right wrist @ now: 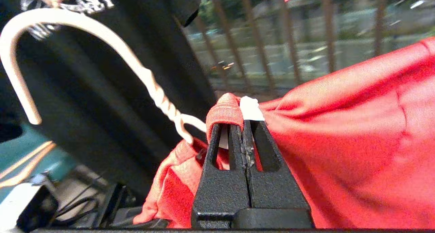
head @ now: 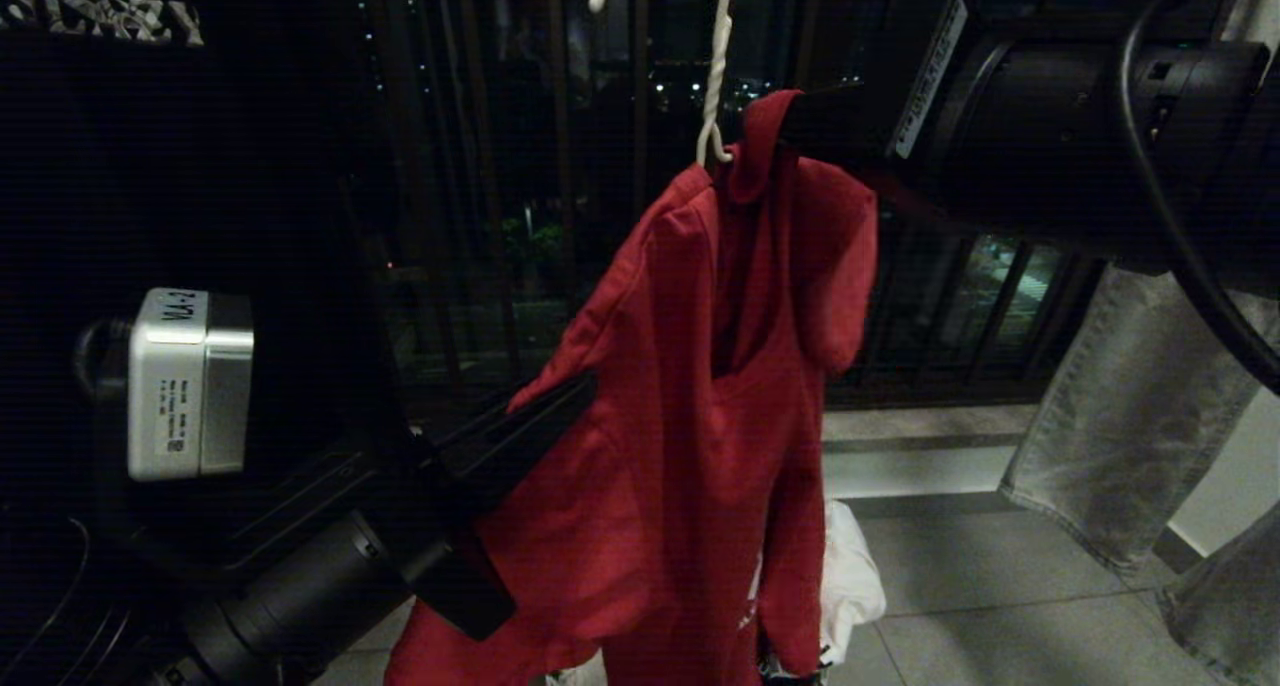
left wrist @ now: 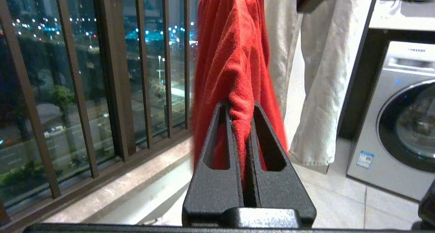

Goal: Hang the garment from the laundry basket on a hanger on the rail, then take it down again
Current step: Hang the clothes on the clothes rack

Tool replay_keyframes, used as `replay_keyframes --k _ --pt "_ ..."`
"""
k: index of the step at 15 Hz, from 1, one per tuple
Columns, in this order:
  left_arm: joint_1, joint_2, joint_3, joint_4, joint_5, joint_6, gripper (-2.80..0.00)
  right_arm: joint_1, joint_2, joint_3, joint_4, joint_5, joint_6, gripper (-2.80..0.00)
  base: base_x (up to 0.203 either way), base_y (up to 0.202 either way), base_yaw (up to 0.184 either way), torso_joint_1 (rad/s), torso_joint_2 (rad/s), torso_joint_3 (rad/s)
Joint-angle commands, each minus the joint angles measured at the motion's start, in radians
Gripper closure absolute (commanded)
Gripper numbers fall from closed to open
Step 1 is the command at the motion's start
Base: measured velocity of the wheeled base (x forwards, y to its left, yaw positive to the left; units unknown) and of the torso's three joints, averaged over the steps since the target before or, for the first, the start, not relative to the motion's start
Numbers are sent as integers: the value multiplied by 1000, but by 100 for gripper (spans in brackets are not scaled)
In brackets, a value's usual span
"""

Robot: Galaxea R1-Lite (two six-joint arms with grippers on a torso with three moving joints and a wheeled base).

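The red garment (head: 690,416) hangs bunched in the middle of the head view, its neck hole round the twisted neck of the white wire hanger (head: 714,76). My right gripper (head: 795,126) comes in from the upper right and is shut on the collar; in the right wrist view this gripper (right wrist: 242,124) pinches the ribbed collar and its white label beside the hanger (right wrist: 159,97). My left gripper (head: 580,391) reaches up from the lower left. In the left wrist view it (left wrist: 241,107) is shut on a fold of the garment (left wrist: 231,56). The rail and the laundry basket are out of view.
A black T-shirt (head: 150,146) hangs close on the left and pale jeans (head: 1130,416) on the right. Dark window railing bars (head: 560,166) stand behind. White cloth (head: 850,576) shows low behind the garment. A washing machine (left wrist: 401,124) stands off to one side.
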Motion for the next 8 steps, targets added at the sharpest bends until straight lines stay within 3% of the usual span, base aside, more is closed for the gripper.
replay_keyframes --k 1,8 --pt "1 -8 -2 -10 -1 7 0 63 18 -13 1 -102 -56 0 0 0 0 0 0 0" --pt "4 -45 -22 -10 10 52 0 218 52 -24 -11 -462 -214 0 0 0 0 0 0 0"
